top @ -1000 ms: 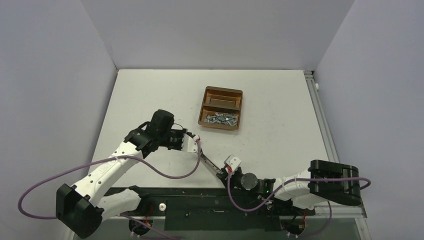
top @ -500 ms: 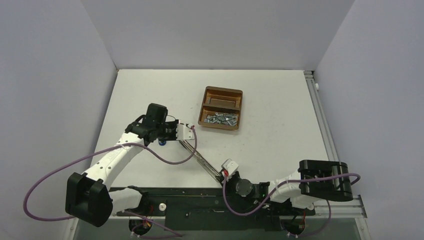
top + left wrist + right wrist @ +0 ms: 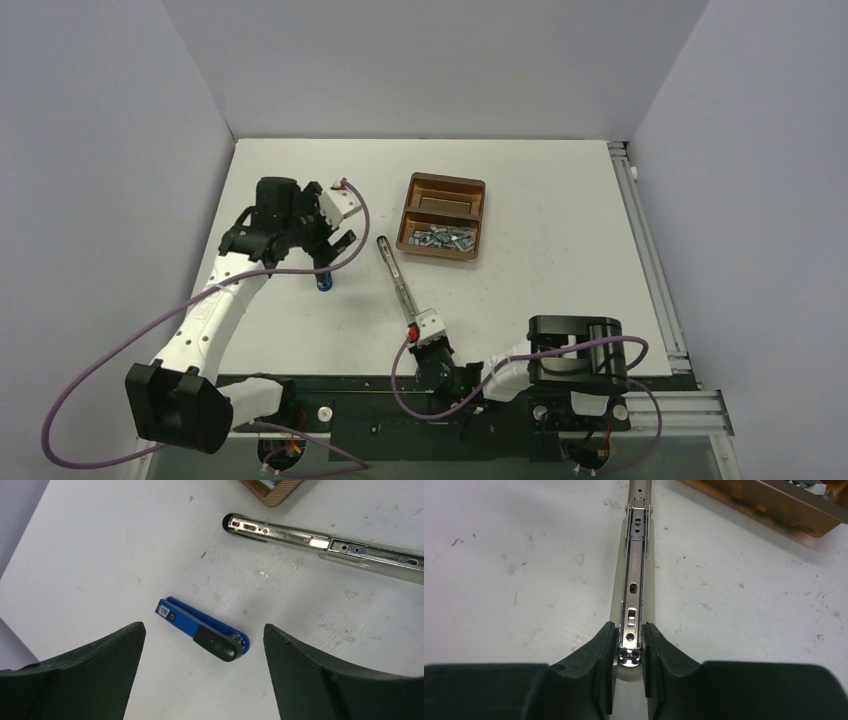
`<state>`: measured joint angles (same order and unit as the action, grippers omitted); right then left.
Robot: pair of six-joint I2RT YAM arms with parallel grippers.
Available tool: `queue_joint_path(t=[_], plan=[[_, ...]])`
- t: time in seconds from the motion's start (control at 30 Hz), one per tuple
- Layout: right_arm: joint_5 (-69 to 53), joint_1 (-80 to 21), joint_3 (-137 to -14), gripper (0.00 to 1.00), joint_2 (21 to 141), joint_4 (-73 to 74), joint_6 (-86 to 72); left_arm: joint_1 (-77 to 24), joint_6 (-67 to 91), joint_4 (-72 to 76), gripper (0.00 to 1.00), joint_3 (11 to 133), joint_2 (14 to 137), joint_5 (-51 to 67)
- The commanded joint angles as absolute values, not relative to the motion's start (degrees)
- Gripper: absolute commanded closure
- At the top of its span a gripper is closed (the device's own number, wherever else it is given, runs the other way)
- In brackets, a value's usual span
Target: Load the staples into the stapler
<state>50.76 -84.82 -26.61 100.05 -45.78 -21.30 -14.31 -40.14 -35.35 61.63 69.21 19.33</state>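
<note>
The stapler (image 3: 398, 282) is a long chrome rail on a pale base, lying flat on the white table. My right gripper (image 3: 424, 327) is shut on its near end, and the pads (image 3: 606, 640) press both sides of the rail (image 3: 634, 580). The far end (image 3: 320, 545) lies free. My left gripper (image 3: 328, 240) hangs open above a small blue bar with a black tip (image 3: 185, 617), which lies on the table and touches neither finger. The staples (image 3: 443, 238) are a grey pile in the near compartment of a brown tray (image 3: 480, 215).
The tray's far compartment (image 3: 445, 200) is empty. The blue bar (image 3: 325, 282) lies left of the stapler. Grey walls close the table on three sides. A metal rail (image 3: 640, 230) runs along the right edge.
My left gripper let go of the stapler's far end, opened wide and drew back to the far left. The right gripper moved left with the near end, swinging the stapler toward the tray.
</note>
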Motion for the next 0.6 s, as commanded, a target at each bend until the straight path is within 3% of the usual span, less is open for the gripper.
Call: queue_joint_path(t=[0.0, 0.1, 0.17, 0.23, 0.27, 0.47, 0.57], plan=[[53.1, -80.7, -32.1, 0.91, 104.8, -46.3, -23.0, -8.6, -30.8, -37.6, 0.14, 65.4, 67.7, 17.4], [47.8, -77.8, -34.8, 0.91, 106.9, -48.8, -21.6, -5.6, -28.8, -38.8, 0.12, 66.4, 67.4, 17.3], [45.0, -76.8, -36.8, 0.91, 107.7, -48.4, -20.4, -4.8, -27.5, -38.3, 0.02, 65.9, 66.4, 17.5], [43.8, -76.1, -38.5, 0.88, 107.8, -47.4, -19.5, -4.7, -27.0, -38.0, 0.04, 65.3, 65.7, 17.3], [43.6, -75.7, -39.0, 0.84, 107.6, -46.6, -19.4, -4.6, -26.8, -38.1, 0.04, 65.1, 65.6, 17.0], [43.7, -74.8, -38.9, 0.29, 100.8, -43.4, -17.0, -3.3, -27.4, -40.5, 0.04, 65.4, 67.3, 15.5], [41.5, -74.8, -38.7, 0.23, 95.8, -42.3, -15.5, -0.7, -25.3, -40.0, 0.04, 65.9, 67.5, 17.4]])
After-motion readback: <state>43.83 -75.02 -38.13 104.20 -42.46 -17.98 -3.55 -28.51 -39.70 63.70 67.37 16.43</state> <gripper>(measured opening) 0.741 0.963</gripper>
